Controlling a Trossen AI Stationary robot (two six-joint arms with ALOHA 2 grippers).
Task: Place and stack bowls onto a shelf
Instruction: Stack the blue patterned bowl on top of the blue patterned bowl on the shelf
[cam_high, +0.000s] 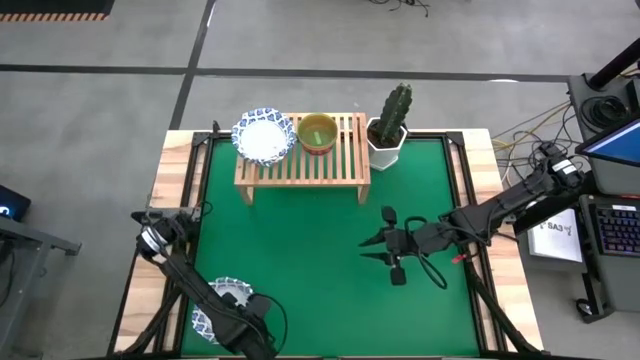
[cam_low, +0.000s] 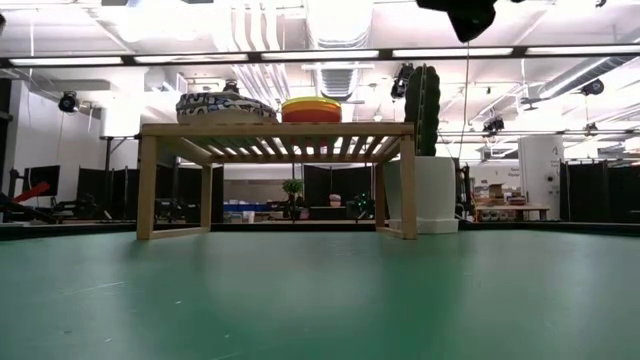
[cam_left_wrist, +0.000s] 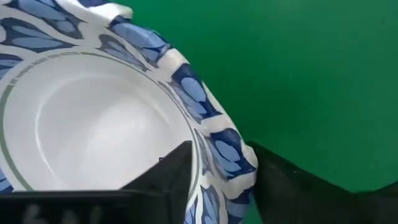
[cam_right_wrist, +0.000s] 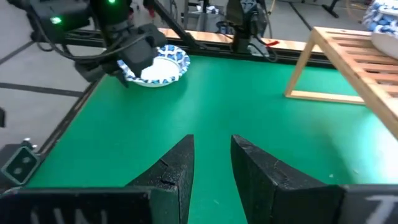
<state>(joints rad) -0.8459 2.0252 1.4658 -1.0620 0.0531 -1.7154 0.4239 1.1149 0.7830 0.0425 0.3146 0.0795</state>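
A white bowl with a blue patterned rim sits near the table's near left corner; my left gripper is closing on its rim. The right wrist view also shows this bowl under the left arm. The light-wood shelf stands at the far side. On its slats rest another blue-rimmed bowl and a stack of small coloured bowls, both also in the low view: the blue-rimmed bowl and the stack. My right gripper hovers open over the table's middle right, holding nothing. My left gripper straddles the bowl's scalloped rim, with one finger inside the bowl and the other finger outside its wall. Whether the bowl's base is on the table or lifted clear, I cannot tell.
A white hexagonal pot with a green cactus stands at the shelf's right end. The shelf's right half has bare slats. Green tabletop lies bare between the shelf and both grippers. Cables and equipment sit beyond the table's right edge.
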